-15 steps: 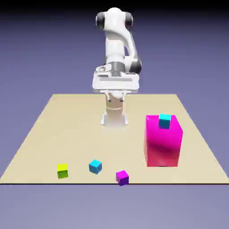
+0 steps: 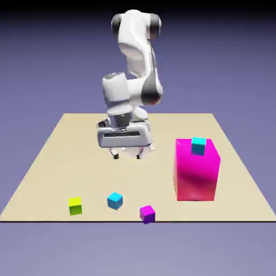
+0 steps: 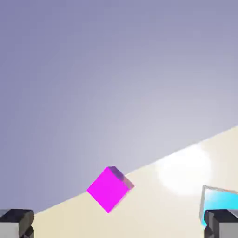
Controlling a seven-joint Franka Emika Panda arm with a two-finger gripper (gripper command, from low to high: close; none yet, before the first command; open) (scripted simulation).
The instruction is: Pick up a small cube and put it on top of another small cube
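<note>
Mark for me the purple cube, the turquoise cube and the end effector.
purple cube (image 2: 147,213): exterior view, on its front face, at the table's near edge.
turquoise cube (image 2: 198,145): exterior view, on its front face, atop the big pink block.
end effector (image 2: 126,156): exterior view, midway between its fingertips, above the table.

**Bystanders on the table**

A big pink block (image 2: 197,171) stands on the tan table (image 2: 59,161) toward the exterior view's right. Near the front edge, a yellow-green cube (image 2: 75,206) sits at the exterior view's left, with a sky-blue cube (image 2: 115,201) near it on its right, apart. In the hand view, the sky-blue cube (image 3: 222,202) shows at the lower right corner.
</note>
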